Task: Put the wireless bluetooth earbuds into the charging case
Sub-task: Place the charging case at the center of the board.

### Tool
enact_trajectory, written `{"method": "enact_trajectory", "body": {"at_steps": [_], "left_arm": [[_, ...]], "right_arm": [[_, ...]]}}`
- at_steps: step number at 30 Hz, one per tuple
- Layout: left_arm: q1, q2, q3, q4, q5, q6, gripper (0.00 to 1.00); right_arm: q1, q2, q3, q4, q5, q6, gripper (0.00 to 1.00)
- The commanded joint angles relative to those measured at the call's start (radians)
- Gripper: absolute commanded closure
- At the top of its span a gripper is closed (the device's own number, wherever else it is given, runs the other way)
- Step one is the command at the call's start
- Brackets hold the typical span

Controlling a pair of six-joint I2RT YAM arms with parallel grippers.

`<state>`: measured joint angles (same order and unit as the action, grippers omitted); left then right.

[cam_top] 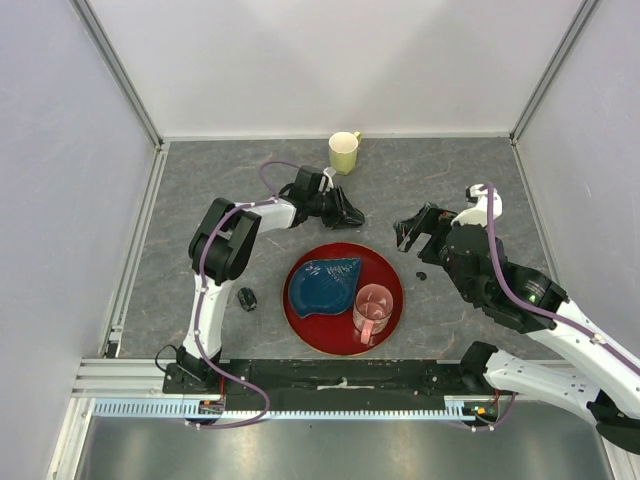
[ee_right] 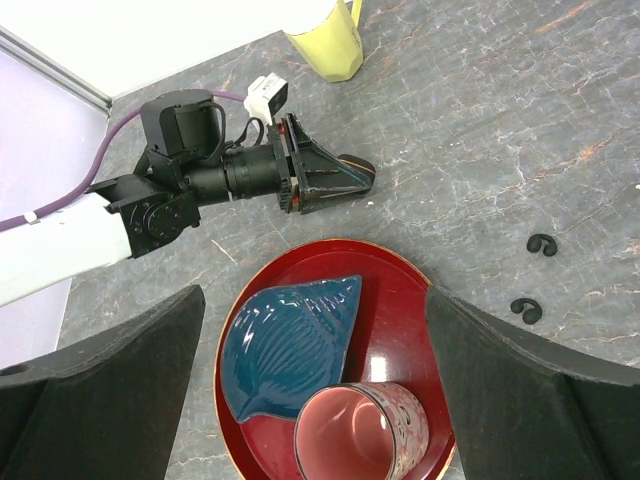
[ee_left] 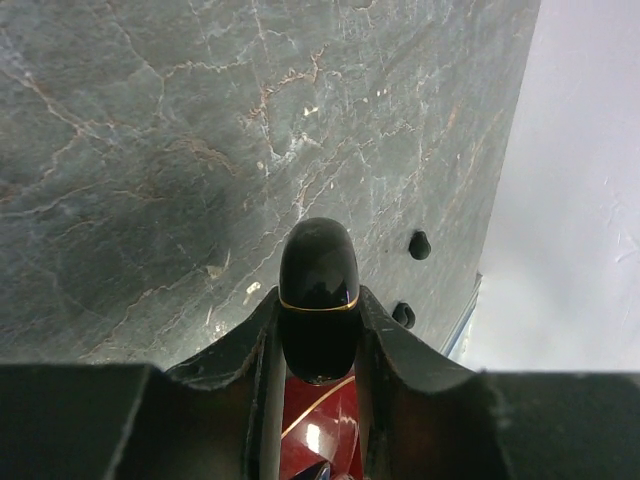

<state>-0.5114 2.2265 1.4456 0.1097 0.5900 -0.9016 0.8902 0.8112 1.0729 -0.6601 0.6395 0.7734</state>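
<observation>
From above, your left claw [cam_top: 347, 213] reaches out over the bench [cam_top: 200, 180], just beyond the far rim of the red tray [cam_top: 310, 335]. Your right claw [cam_top: 410, 232] hangs released, jaws wide, with nothing between them. One of the earbuds [cam_top: 421, 275] lies loose on the bench near that right claw. A second black case [cam_top: 247, 298] sits alone left of the tray, well apart from both claws.

The left wrist view shows that claw clenched on the charging case [ee_left: 318, 285], gripped by its sides. A thin gold seam runs unbroken across it, so I judge the lid to be shut. Two earbuds lie on the bench beyond it, apart from each other.

The right wrist view shows the same two earbuds bare on the bench, right of the tray, and neither is seated.

So you have the case in hand and little more. Opening the lid, then lifting and seating each earbud, is all left to do. I can find only two earbuds in these views.
</observation>
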Motion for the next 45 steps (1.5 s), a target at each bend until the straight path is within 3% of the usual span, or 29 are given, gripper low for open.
{"method": "enact_trajectory", "body": {"at_steps": [1, 6, 13, 17, 21, 27, 28, 37, 45], "left_arm": [[0.005, 0.012, 0.041, -0.005, -0.022, -0.043, 0.82], [0.005, 0.039, 0.045, -0.002, -0.021, -0.057, 0.8], [0.005, 0.048, 0.05, -0.001, -0.027, -0.079, 0.63], [0.007, 0.048, 0.049, -0.004, -0.024, -0.079, 0.59], [0.007, 0.035, 0.03, -0.008, -0.033, -0.072, 0.44], [0.007, -0.019, 0.001, -0.054, -0.082, -0.023, 0.42], [0.007, -0.03, -0.002, -0.061, -0.088, -0.008, 0.29], [0.007, -0.134, -0.031, -0.153, -0.2, 0.089, 0.17], [0.008, -0.261, -0.07, -0.186, -0.286, 0.142, 0.13]], "right_arm": [[-0.002, -0.01, -0.01, 0.005, 0.0, -0.005, 0.02], [0.0, -0.004, -0.011, 0.005, -0.006, -0.011, 0.02], [-0.002, 0.0, -0.019, 0.007, -0.023, -0.013, 0.02], [0.0, -0.003, -0.024, 0.011, -0.037, -0.011, 0.02], [-0.002, -0.006, -0.03, 0.01, -0.043, -0.005, 0.02], [0.0, -0.009, -0.033, 0.011, -0.05, 0.0, 0.02], [0.0, -0.009, -0.033, 0.01, -0.052, 0.001, 0.02], [-0.002, -0.007, -0.036, 0.013, -0.061, 0.009, 0.02], [-0.004, -0.01, -0.042, 0.017, -0.064, 0.017, 0.02]]}}
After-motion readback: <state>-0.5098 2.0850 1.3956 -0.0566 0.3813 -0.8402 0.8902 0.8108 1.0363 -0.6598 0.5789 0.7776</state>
